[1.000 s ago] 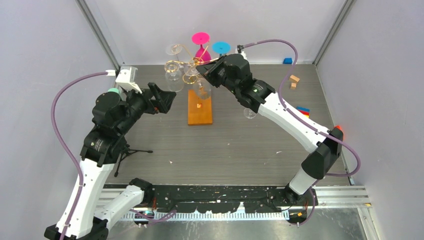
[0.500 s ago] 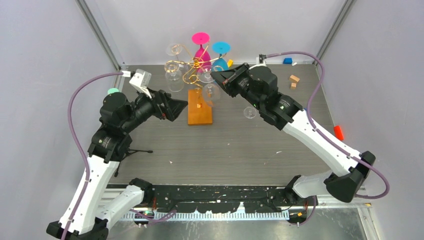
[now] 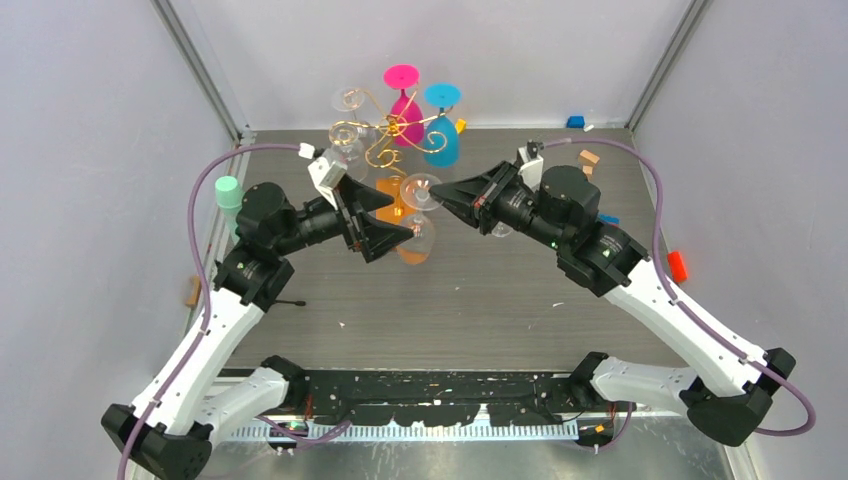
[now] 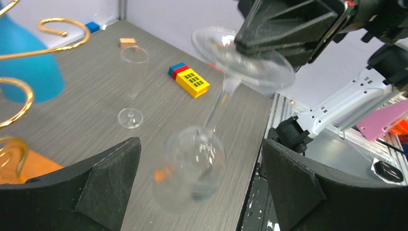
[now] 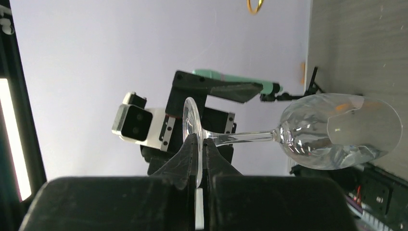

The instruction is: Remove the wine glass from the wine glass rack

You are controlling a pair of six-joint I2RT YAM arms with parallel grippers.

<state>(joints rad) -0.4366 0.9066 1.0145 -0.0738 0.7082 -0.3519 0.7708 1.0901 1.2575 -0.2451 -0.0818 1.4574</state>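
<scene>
Right hand (image 5: 199, 142) pinching wine glass (image 5: 337, 131) foot, left hand (image 4: 201, 144) spread

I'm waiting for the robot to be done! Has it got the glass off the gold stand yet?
Yes. Done: the clear wine glass is off the wine glass rack, tilted bowl-down in the air. In hand: the right hand pinches its foot, and the left hand is open on either side of the bowl, not touching. Left: probably the left hand taking hold of it, then setting it down.
</scene>
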